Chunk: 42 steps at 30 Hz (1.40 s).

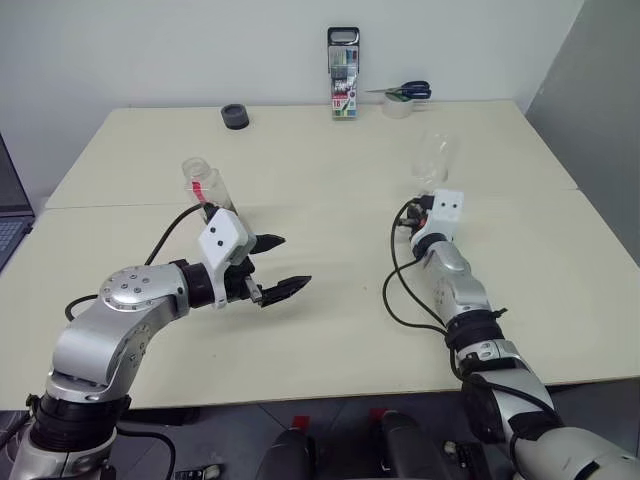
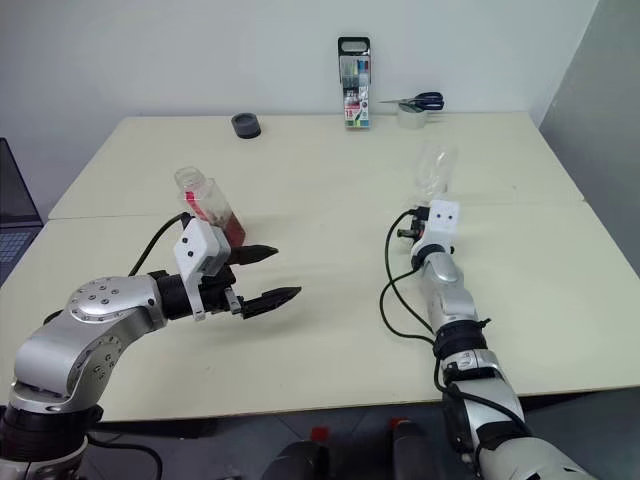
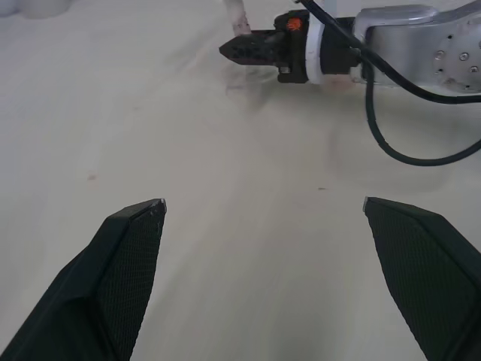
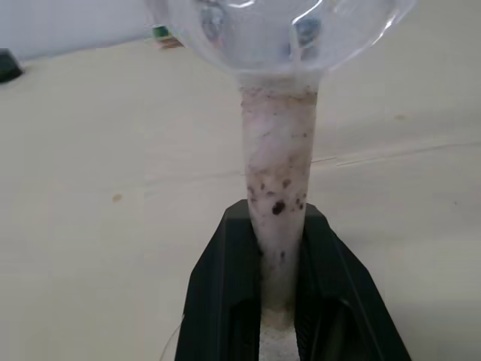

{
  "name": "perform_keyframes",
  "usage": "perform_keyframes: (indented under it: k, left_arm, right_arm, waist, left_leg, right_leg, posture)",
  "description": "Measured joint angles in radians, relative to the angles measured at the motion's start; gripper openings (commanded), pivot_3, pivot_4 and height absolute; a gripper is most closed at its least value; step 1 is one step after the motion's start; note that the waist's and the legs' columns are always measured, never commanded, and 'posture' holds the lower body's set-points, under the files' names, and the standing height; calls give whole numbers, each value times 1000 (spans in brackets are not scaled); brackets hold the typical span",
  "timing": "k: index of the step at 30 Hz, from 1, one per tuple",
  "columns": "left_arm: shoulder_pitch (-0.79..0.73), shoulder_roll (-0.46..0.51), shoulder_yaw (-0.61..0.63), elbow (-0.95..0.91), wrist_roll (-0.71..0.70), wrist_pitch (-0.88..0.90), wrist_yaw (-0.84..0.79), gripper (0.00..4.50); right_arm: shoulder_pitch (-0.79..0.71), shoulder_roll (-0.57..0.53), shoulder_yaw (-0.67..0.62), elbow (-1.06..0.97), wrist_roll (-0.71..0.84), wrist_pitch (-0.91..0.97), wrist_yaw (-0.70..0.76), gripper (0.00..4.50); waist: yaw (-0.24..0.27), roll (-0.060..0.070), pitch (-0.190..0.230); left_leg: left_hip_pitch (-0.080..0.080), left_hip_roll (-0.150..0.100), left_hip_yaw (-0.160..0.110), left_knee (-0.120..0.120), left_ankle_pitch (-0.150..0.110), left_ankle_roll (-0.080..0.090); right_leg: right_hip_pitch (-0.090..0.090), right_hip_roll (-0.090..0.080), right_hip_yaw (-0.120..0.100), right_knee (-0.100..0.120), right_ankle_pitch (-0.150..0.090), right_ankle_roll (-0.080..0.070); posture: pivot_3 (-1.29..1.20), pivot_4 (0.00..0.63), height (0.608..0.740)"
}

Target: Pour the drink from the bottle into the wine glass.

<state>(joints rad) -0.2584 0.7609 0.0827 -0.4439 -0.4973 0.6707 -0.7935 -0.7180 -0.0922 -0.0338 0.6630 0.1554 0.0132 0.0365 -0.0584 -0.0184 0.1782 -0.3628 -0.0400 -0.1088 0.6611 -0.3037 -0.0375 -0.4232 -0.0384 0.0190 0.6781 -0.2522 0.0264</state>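
Observation:
The bottle (image 2: 203,196) is clear plastic with a red-and-white label and stands on the table's left half, leaning a little. Reddish drink (image 2: 229,229) shows low in it. My left gripper (image 1: 295,260) hovers just in front of and to the right of the bottle, open with nothing between its fingers (image 3: 135,248). The wine glass (image 1: 433,160) stands right of centre. My right gripper (image 4: 278,218) is shut on its stem (image 4: 278,173), just below the clear bowl (image 4: 278,30). From the left wrist, the right gripper (image 3: 237,50) appears across the table.
A black tape roll (image 1: 235,116), an upright pen case (image 1: 343,73) and scissors on a tape roll (image 1: 405,95) sit along the far edge. A laptop corner (image 1: 10,215) shows at the left. A black cable (image 1: 395,285) loops beside my right forearm.

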Motion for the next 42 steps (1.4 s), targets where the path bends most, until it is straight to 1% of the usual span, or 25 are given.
perform_keyframes:
  k: [2,7,11,14,18,22,25,31,35,37,39,40,42]
  left_arm:
    - [25,0,8,1,9,-20,0,4500]
    - [107,0,33,5,28,-84,-3,4500]
    - [130,-2,37,5,35,-112,-2,4500]
    - [130,-2,38,3,37,-117,0,4500]
    - [100,-2,37,4,32,-109,-1,4500]
    - [44,-8,21,5,28,-98,-2,4500]
    - [25,-16,-1,2,1,-59,-6,4500]
    - [-17,2,1,-45,-89,42,-24,4500]
    - [-72,3,4,-45,-101,70,-9,4500]
    - [-87,5,6,-44,-107,81,-3,4500]
    - [-94,12,6,-44,-114,94,-2,4500]
    - [-96,13,8,-44,-117,96,-2,4500]
    - [-100,19,16,-44,-123,109,1,4500]
  right_arm:
    - [13,1,2,-16,-20,0,5,210]
    - [72,15,17,-112,-50,39,8,210]
    - [165,29,15,-293,-44,169,7,210]
    - [231,54,-14,-444,-9,303,-11,210]
    - [269,64,-23,-561,5,422,-20,210]
    - [294,64,-20,-611,1,464,-19,210]
    - [320,50,15,-639,-23,471,-10,210]
    - [325,37,47,-611,-60,405,24,210]
    - [185,124,-70,-473,46,426,19,210]
    - [96,182,-190,-397,152,462,-26,210]
    - [-16,219,-315,-287,274,481,-83,210]
    - [-41,220,-343,-262,305,481,-96,210]
    - [-115,221,-448,-170,403,468,-152,210]
  waist:
    - [0,0,0]
    - [2,0,0]
    - [7,-2,-2]
    - [11,-2,-3]
    - [16,-3,-4]
    - [20,-3,-5]
    - [22,-3,-5]
    - [20,-4,-5]
    - [0,-5,-5]
    - [-3,-5,-4]
    - [-3,-3,-3]
    - [-1,-2,-2]
    - [0,-1,-2]
  left_leg:
    - [0,0,0,0,2,-3]
    - [0,0,-1,0,2,-4]
    - [0,0,-3,0,1,-4]
    - [0,0,-4,0,-1,0]
    - [0,0,-3,0,-1,0]
    - [1,0,-3,0,-1,0]
    - [1,0,-3,0,-1,0]
    - [2,0,-2,0,-1,0]
    - [4,2,-1,1,0,0]
    - [4,4,0,1,0,0]
    - [3,6,-1,0,0,0]
    - [2,5,-1,0,0,0]
    - [0,5,-1,0,0,-1]
  right_leg:
    - [0,0,0,0,0,0]
    - [1,-1,0,-1,0,0]
    - [2,-1,0,-1,0,0]
    - [2,-1,-1,-2,0,0]
    - [2,-1,-2,-2,0,0]
    - [2,0,-2,-2,0,0]
    - [2,0,-2,-2,0,0]
    - [3,0,-2,-2,0,0]
    - [3,2,-1,0,1,-2]
    - [3,3,0,1,3,-6]
    - [1,4,-1,1,4,-6]
    - [1,4,-2,0,4,-6]
    - [-1,4,-2,-1,3,-6]
  posture:
    - [0,150,740]
    - [0,150,740]
    - [0,150,740]
    - [0,150,740]
    - [0,150,740]
    - [0,150,740]
    - [0,150,740]
    - [0,150,740]
    - [0,150,740]
    - [0,150,740]
    - [0,150,740]
    - [0,150,740]
    - [0,150,740]
